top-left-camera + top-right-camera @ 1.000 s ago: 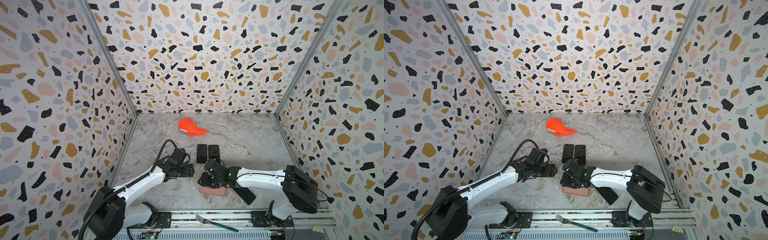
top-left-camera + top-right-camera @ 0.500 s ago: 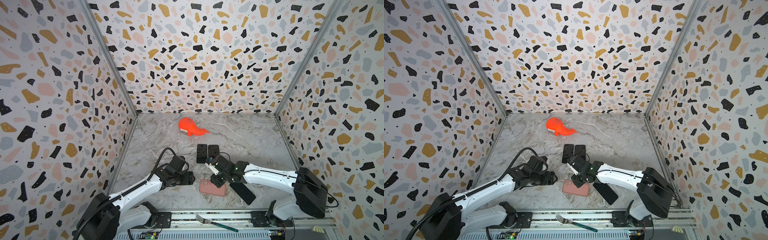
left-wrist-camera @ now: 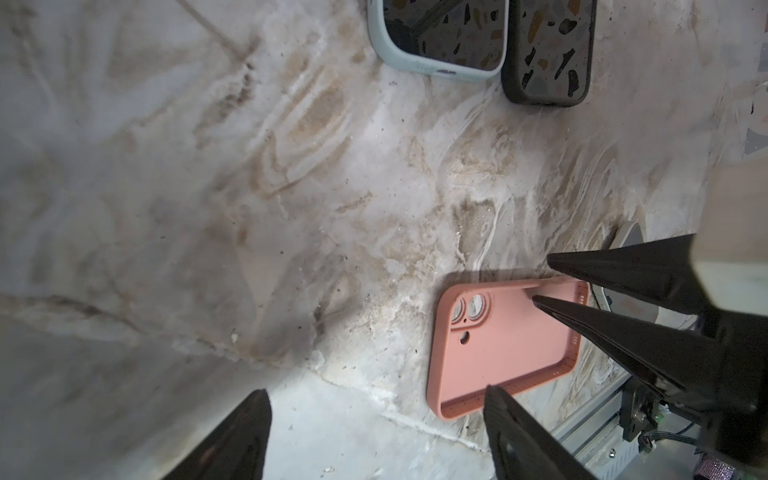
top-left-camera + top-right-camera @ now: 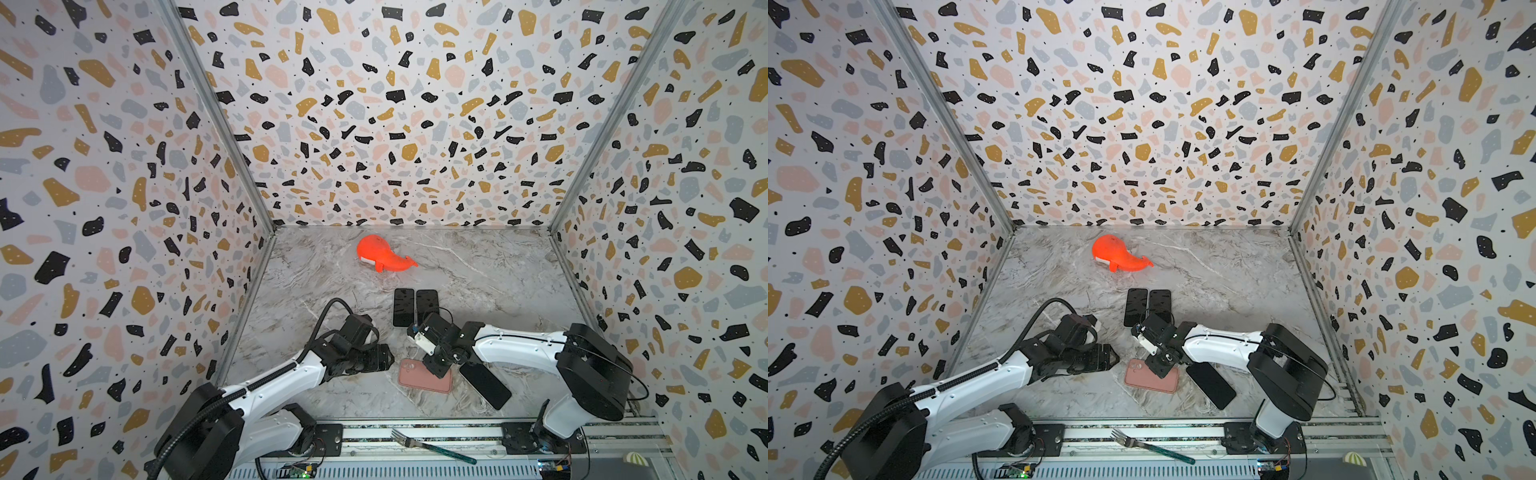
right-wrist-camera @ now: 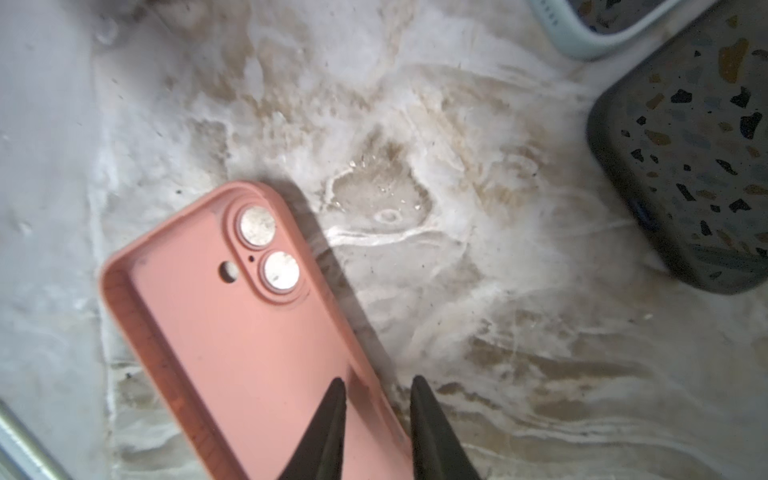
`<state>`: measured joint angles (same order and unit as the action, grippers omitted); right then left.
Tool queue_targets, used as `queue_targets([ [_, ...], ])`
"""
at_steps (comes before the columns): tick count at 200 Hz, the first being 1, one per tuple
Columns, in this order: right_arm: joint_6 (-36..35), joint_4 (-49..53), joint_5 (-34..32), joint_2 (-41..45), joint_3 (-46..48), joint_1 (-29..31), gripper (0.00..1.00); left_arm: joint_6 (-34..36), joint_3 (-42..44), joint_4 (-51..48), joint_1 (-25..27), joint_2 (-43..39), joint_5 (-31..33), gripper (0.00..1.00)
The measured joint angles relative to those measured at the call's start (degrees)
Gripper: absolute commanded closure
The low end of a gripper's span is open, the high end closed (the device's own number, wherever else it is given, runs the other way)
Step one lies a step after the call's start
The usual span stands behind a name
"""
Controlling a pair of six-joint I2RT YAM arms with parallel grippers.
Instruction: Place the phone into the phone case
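The pink phone case (image 4: 419,380) (image 4: 1148,380) lies hollow side up near the front of the marble floor. The bare black phone (image 4: 484,384) (image 4: 1210,384) lies flat just right of it. My right gripper (image 4: 438,370) (image 5: 376,382) straddles the case's far long wall (image 5: 365,374), one finger inside and one outside. Its jaws are narrow, with gaps on both sides of the wall. My left gripper (image 4: 388,361) (image 3: 376,395) is wide open at the case's camera end (image 3: 469,311) and holds nothing.
Two cased phones lie side by side behind the grippers, one in a pale mint case (image 4: 404,307) (image 3: 444,37) and one in a dark case (image 4: 428,305) (image 5: 685,166). An orange whale toy (image 4: 380,257) sits farther back. A fork (image 4: 432,446) rests on the front rail.
My right gripper moved from the case's left part to its far edge and narrowed its jaws around the wall. The left gripper drew toward the front. The case barely moved.
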<state>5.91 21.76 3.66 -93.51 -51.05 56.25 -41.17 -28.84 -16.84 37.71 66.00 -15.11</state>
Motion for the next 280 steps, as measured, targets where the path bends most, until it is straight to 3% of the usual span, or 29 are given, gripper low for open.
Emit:
queue_targets([
  [64, 1.31, -0.79, 1.05, -1.33, -1.05, 0.17, 1.00, -0.02, 0.11, 1.97, 0.35, 3.02, -0.09, 0.19],
  [89, 4.72, 0.28, 0.07, -0.68, -1.05, 1.07, 1.00, -0.02, 0.11, 2.12, 0.35, 3.26, -0.04, 0.19],
  [117, 11.23, 3.17, -2.23, 1.44, -1.05, 2.21, 1.00, -0.07, 0.09, 2.14, 0.35, 3.10, -0.02, 0.19],
  [173, 31.10, 5.73, -6.73, 8.92, 1.09, 6.73, 1.00, -0.09, 0.07, 2.54, 0.35, 1.73, -0.09, 0.19],
  [232, 44.68, 6.23, -9.79, 10.71, 7.15, 8.02, 0.96, -0.20, 0.09, 4.76, 0.42, 1.73, -0.94, 0.19],
  [280, 48.48, 5.14, -9.99, 9.14, 7.04, 8.02, 0.72, -0.20, 0.11, 5.55, 0.61, 1.79, -1.14, 0.19],
])
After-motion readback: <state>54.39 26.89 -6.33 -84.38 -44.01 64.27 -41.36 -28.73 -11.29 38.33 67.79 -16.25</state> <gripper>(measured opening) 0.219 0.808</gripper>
